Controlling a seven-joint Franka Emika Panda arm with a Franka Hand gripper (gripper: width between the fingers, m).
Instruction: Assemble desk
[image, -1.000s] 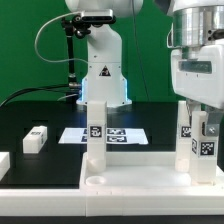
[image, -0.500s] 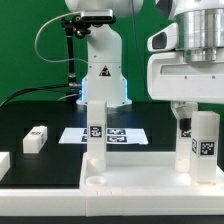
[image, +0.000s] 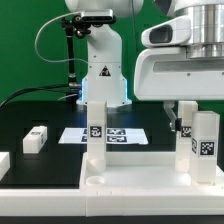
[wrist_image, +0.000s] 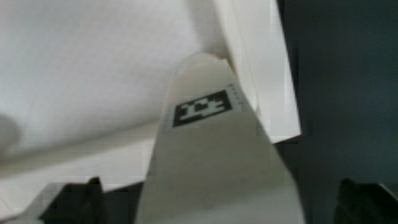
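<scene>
Checker: Step in hand?
Tagger: Leg fitting, I'm judging. The gripper (wrist_image: 222, 202) is hanging over the panel's near corner on the exterior view's right, jaws standing wide and gripping nothing. Its fingertips (wrist_image: 80, 200) are flanking the right leg (image: 205, 150) without touching it.
Checker: Desk parts sitting where?
Tagger: The panel (image: 140, 185) is lying flat. The right leg is standing upright in that corner, and a second leg (image: 95, 135) is standing upright at the panel's far corner on the exterior view's left. Whether either is fully seated isn't showing.
Checker: Next move?
Tagger: Probably closing on the same leg again and turning it further.
Checker: Surface, room?
Tagger: A black table (image: 160, 128) is carrying everything. The marker board (image: 125, 133) is lying just behind the panel, the arm base (image: 100, 70) is standing further behind, and a green backdrop (image: 15, 60) is hanging beyond.
</scene>
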